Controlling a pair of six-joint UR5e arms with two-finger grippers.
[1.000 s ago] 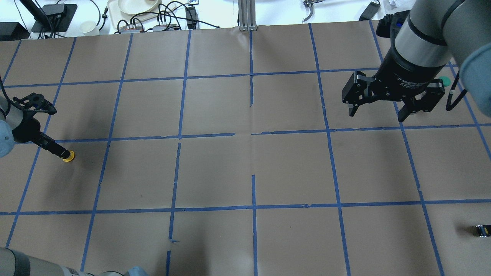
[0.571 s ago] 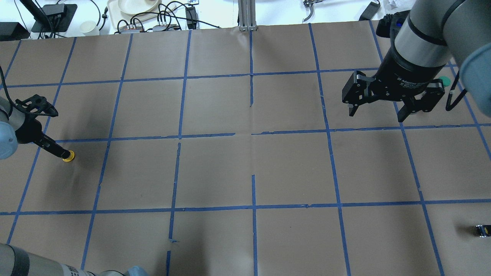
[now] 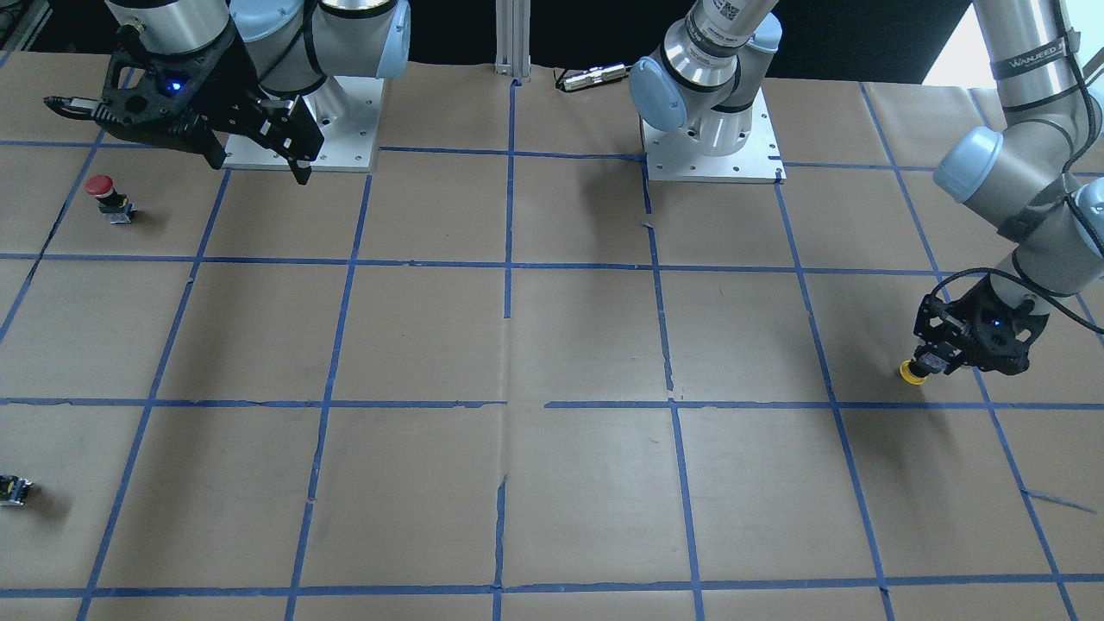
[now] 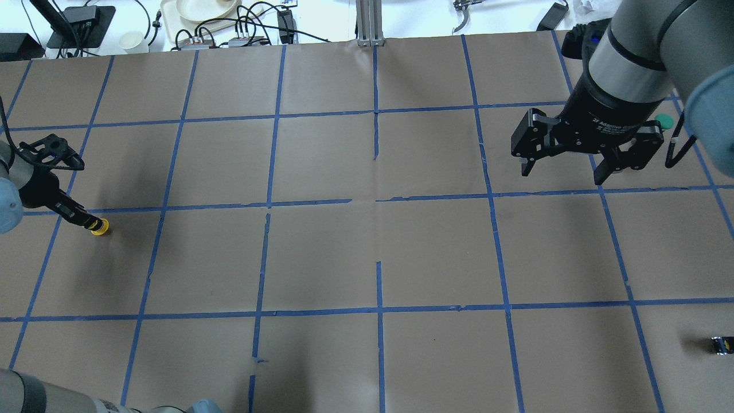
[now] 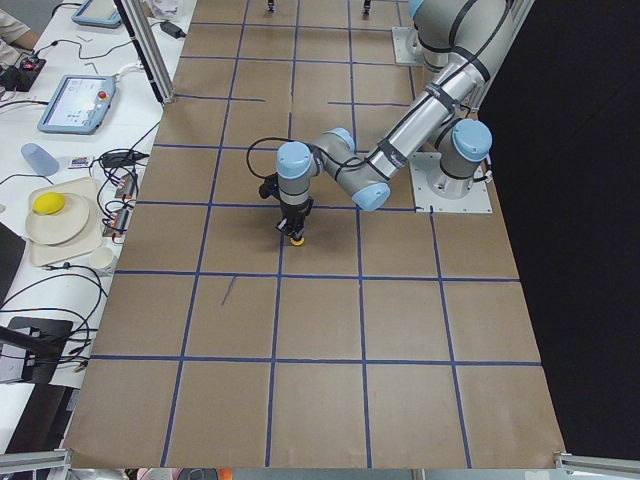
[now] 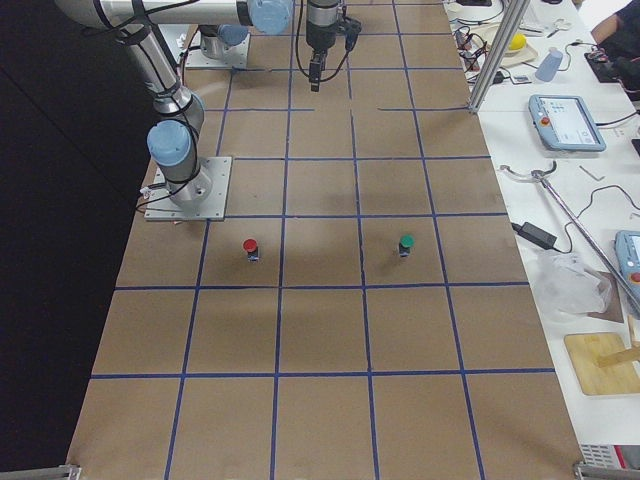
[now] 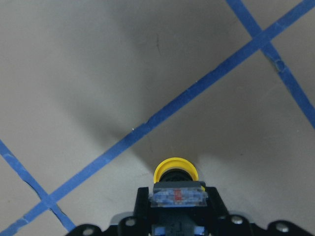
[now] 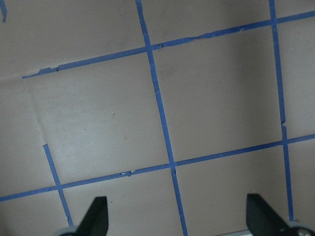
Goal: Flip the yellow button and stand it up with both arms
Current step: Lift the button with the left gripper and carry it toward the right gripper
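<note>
The yellow button point(image 4: 101, 229) is at the table's far left, held by its black and grey body point(image 7: 178, 194). Its yellow cap point(image 7: 175, 170) points away from the fingers, down toward the paper. My left gripper point(image 4: 83, 221) is shut on the body, low over the table. The button also shows in the front view point(image 3: 911, 372) and the left side view point(image 5: 293, 237). I cannot tell whether the cap touches the table. My right gripper point(image 4: 563, 171) hangs open and empty above the far right squares, far from the button. Its fingers point(image 8: 96, 219) frame bare paper.
A red-capped button point(image 3: 102, 191) stands near the right arm's base. A green-capped button point(image 4: 663, 121) stands behind the right gripper. A tiny black block with a yellow spot point(image 4: 721, 345) lies at the near right edge. Cables and dishes point(image 4: 200, 11) lie beyond the far edge.
My left gripper has closed on the yellow button. The right gripper has barely moved.
</note>
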